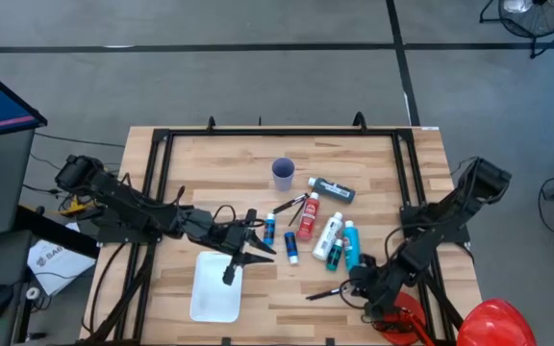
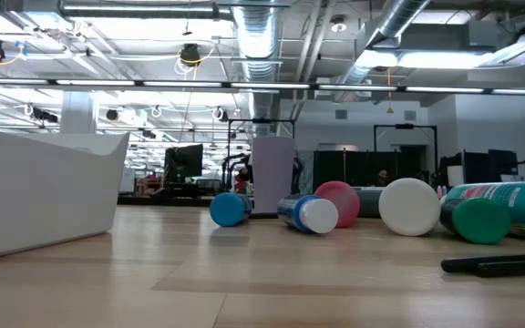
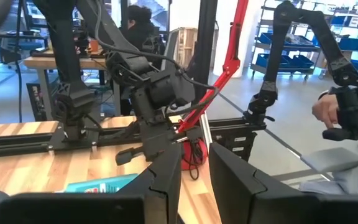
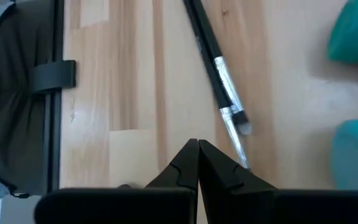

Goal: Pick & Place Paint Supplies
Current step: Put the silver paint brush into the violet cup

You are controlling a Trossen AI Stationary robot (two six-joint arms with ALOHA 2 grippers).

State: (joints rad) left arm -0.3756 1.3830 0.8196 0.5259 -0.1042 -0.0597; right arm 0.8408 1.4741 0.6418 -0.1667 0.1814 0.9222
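Several paint bottles lie in a cluster at the table's middle: two dark blue [image 1: 269, 229], red [image 1: 308, 216], white [image 1: 328, 235], teal [image 1: 336, 254], light blue [image 1: 352, 246]. Two dark-handled brushes lie near the front right, also in the high view [image 1: 321, 293]. My right gripper [image 4: 197, 149] is shut, slanting down, its tips just beside one brush's bristle end. My left gripper [image 1: 261, 248] hovers level above the far end of the white tray [image 1: 210, 298], slightly open [image 3: 196, 180] with nothing between its fingers. My right gripper's shut fingers come down slanting right beside one brush's bristle end [image 4: 240, 152], which runs past one finger. Whether that finger touches the brush cannot be told. The brushes lie flat on the table.
A blue cup [image 1: 283, 173] stands and a black bottle [image 1: 332, 189] lies at the far middle, with more brushes [image 1: 296, 205] beside the red bottle. A big red rounded thing [image 1: 493, 322] sits off the front right corner. A black frame [image 1: 277, 135] rims the table.
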